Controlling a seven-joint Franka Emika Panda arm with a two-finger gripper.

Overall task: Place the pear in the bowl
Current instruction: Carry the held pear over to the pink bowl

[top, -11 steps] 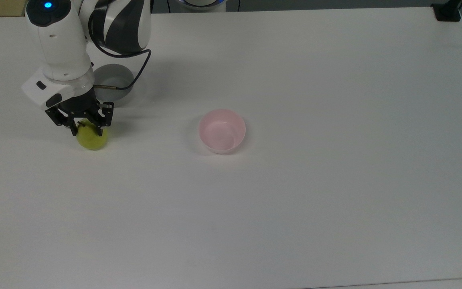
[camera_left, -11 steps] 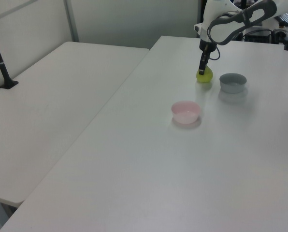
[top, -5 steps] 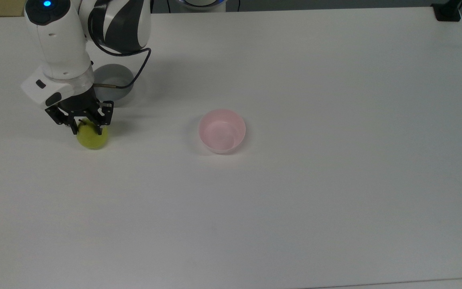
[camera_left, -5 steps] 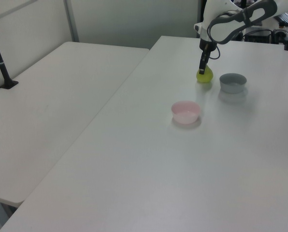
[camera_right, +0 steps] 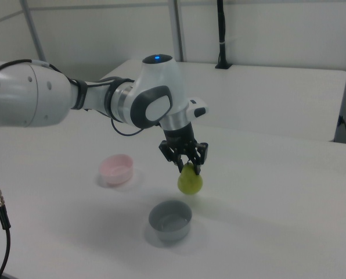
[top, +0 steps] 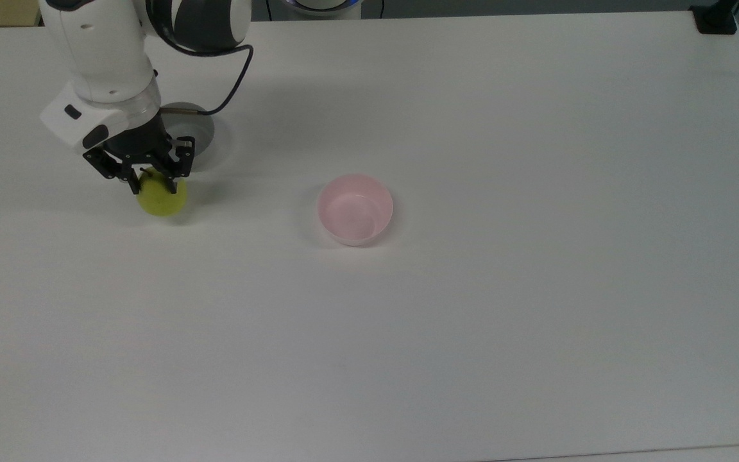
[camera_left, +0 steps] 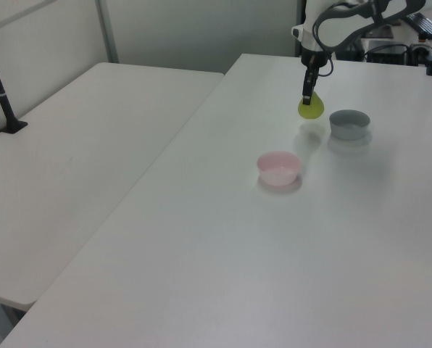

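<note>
The yellow-green pear [top: 163, 197] [camera_left: 311, 109] [camera_right: 190, 181] hangs just above the white table, held at its top by my gripper [top: 151, 184] [camera_left: 307, 99] [camera_right: 187, 167], which is shut on it. In the left view its shadow lies on the table beneath it. The pale pink bowl [top: 355, 208] [camera_left: 278, 167] [camera_right: 117, 168] stands empty near the table's middle, well off to the top view's right of the pear.
A grey bowl [top: 191, 131] [camera_left: 349, 123] [camera_right: 170, 220] sits close behind the gripper in the top view, partly covered by the arm. A black clamp [top: 716, 19] sits at the top view's far right corner. A second white table [camera_left: 78, 130] adjoins in the left view.
The gripper has lifted the pear off the table and carried it slightly toward the top view's right; the arm has risen with it.
</note>
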